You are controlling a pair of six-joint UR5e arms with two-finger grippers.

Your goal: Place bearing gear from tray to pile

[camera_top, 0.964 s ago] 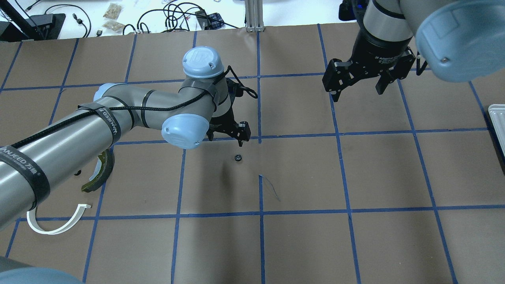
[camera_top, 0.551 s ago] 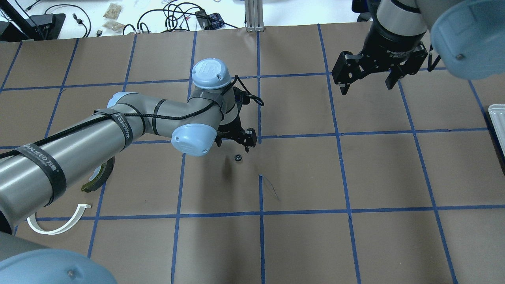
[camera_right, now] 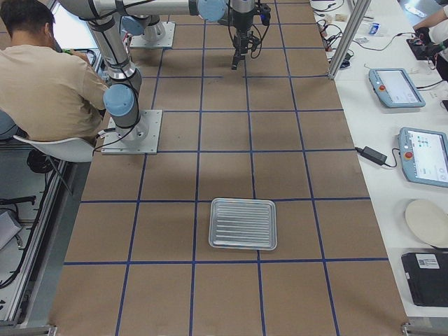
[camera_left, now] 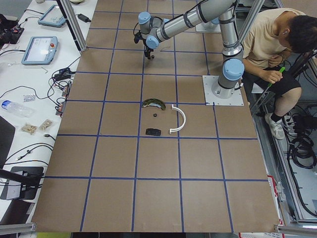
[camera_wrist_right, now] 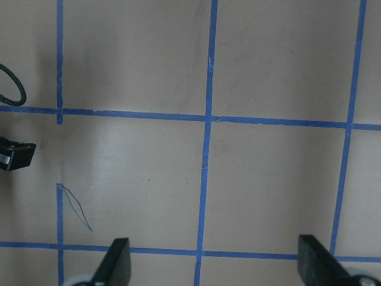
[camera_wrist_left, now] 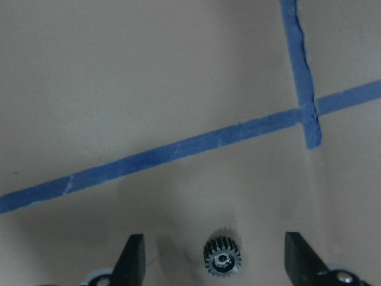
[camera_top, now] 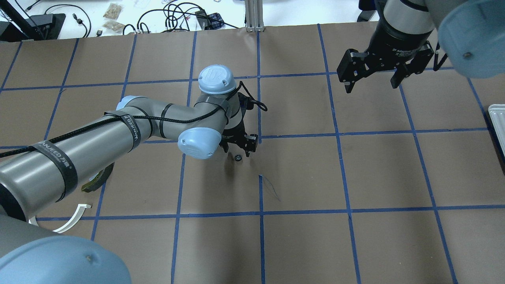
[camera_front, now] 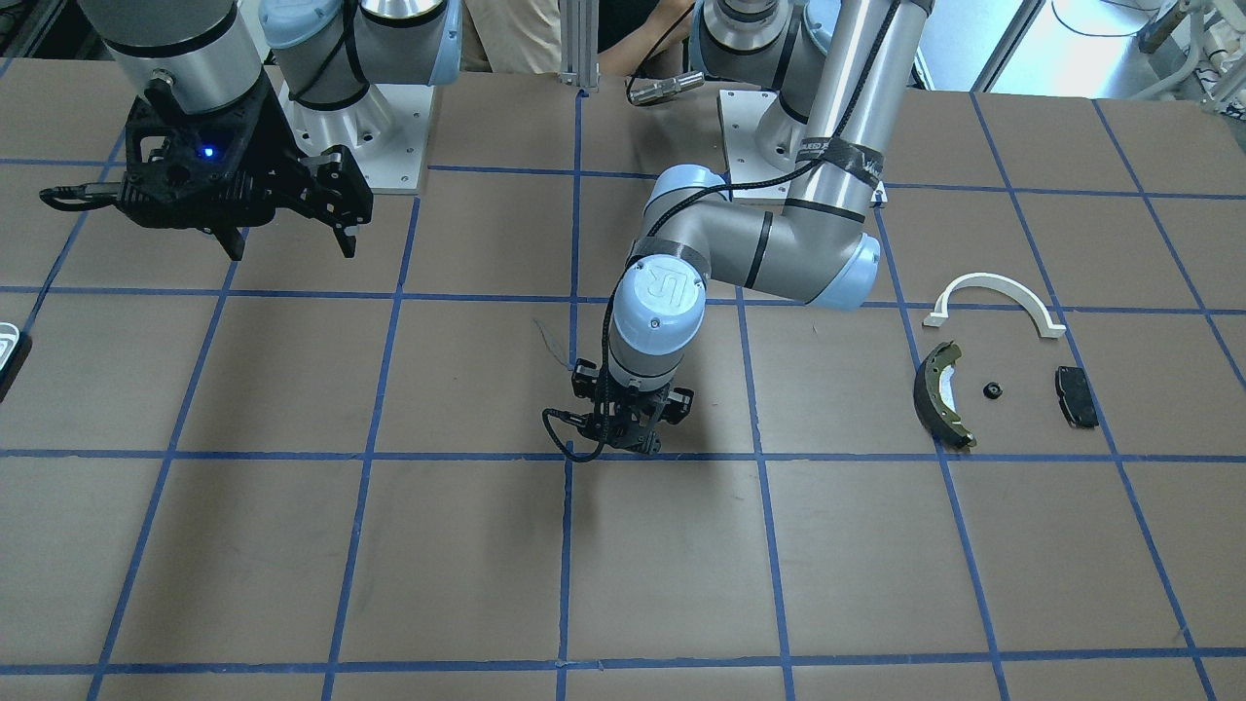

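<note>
The bearing gear (camera_top: 238, 157), small, black and toothed, lies on the brown table paper near the middle. In the left wrist view the gear (camera_wrist_left: 222, 260) sits between the two fingers. My left gripper (camera_top: 238, 147) is open and low over it, with no contact that I can see. In the front view my left wrist hides the gear. The pile lies at my left: an olive-grey brake shoe (camera_front: 939, 394), a white arch (camera_front: 993, 297), a black pad (camera_front: 1076, 396) and a small black part (camera_front: 991, 390). My right gripper (camera_top: 371, 81) is open and empty, high at the far right.
The metal tray (camera_right: 243, 223) stands at my right end of the table; only its edge (camera_top: 497, 118) shows in the overhead view. A thin loose thread lies just right of the gear. A seated person (camera_left: 267, 39) is behind the robot bases.
My left arm has moved right and down, bringing its open gripper over the gear. My right gripper has drawn back toward the far right. The gear has not moved.
</note>
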